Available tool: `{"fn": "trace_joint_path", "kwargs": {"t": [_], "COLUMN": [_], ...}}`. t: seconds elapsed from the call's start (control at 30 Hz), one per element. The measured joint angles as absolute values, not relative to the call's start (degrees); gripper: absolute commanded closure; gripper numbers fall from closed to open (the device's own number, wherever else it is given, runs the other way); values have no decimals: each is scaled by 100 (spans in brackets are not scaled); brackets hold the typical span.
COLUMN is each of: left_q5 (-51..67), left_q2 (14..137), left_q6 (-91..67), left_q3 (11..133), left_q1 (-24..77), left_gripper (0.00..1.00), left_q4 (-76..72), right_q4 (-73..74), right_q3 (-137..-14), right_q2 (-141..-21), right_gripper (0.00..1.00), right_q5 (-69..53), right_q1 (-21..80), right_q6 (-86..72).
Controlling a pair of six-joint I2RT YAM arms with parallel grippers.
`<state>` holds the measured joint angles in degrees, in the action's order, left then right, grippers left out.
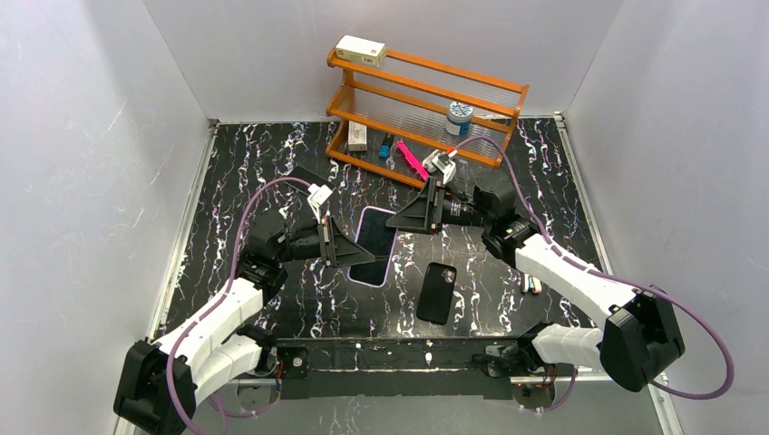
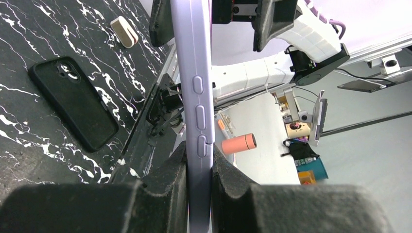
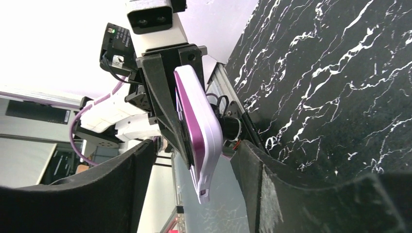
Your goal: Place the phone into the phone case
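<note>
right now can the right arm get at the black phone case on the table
Probably yes. The phone case lies flat and uncovered near the right arm. The right gripper stands open around the lavender phone in the left gripper, so it must back off first.

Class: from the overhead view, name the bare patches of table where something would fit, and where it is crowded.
Bare: the far-left corner beside the wooden rack; the near patch between the left arm and the phone case. Crowded: the centre, and the rack's foot.
</note>
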<state>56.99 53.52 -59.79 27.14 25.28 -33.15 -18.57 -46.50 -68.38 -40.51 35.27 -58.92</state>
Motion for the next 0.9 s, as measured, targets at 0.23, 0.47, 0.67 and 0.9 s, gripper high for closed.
{"fn": "trace_joint_path", "kwargs": {"t": [0.23,0.47,0.67,0.9], "left_q5": [5795,5728,5621,5109], "left_q2": [5360,5465,5736,5800], "left_q6": [-6005,-5546,-4803,-4659], "left_q3": [2659,2803,3201,3374], "left_q1": [2532,2532,2550,2563], "left_gripper": [100,100,78,47], "left_q4": [-3339,-2749,-1813,-1142], "right_q4": [-2132,-1874,-1341,-1212], "right_q3": [-4650,-4663,-4803,-4834], "right_q2": [-7024,-7026,-7026,-7026], "right_gripper": [76,99,99,99], "right_q5": [-4202,-4178,-4005,-4060], "right_q1": [3524,3498,3470,3461], "right_q6": [-6025,-5631,-5063,-4864]}}
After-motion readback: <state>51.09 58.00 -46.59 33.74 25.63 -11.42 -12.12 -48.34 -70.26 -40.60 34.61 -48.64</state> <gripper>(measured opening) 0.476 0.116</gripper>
